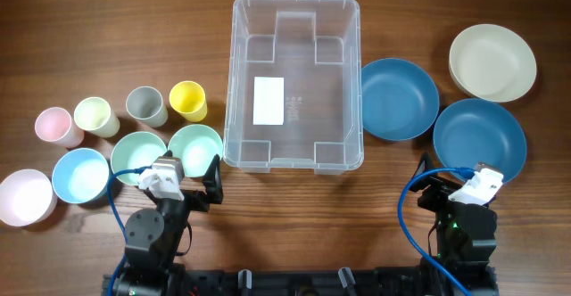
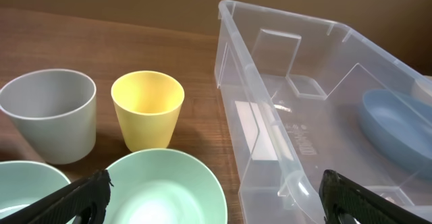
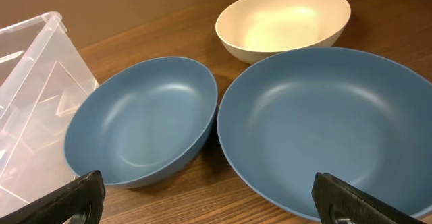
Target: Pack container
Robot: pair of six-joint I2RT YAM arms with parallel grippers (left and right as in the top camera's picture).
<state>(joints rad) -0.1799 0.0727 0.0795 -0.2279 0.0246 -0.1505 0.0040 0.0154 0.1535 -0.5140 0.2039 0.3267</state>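
The clear container (image 1: 234,82) stands empty at the table's middle, with a white label (image 1: 268,100) on its base. It also shows in the left wrist view (image 2: 243,75) and at the left edge of the right wrist view (image 3: 34,102). My left gripper (image 1: 183,175) is open and empty near the front, just in front of a mint bowl (image 2: 169,190) and left of the container's near corner; its jaws (image 2: 216,200) hold nothing. My right gripper (image 1: 459,176) is open and empty in front of two blue bowls (image 3: 142,119) (image 3: 331,126); its jaws (image 3: 209,190) are spread wide.
Left of the container stand yellow (image 1: 188,100), grey (image 1: 145,106), pale green (image 1: 95,116) and pink (image 1: 57,126) cups, with two mint bowls (image 1: 138,157) (image 1: 195,146), a light blue bowl (image 1: 80,175) and a pale pink bowl (image 1: 24,196). A cream bowl (image 1: 492,61) sits far right.
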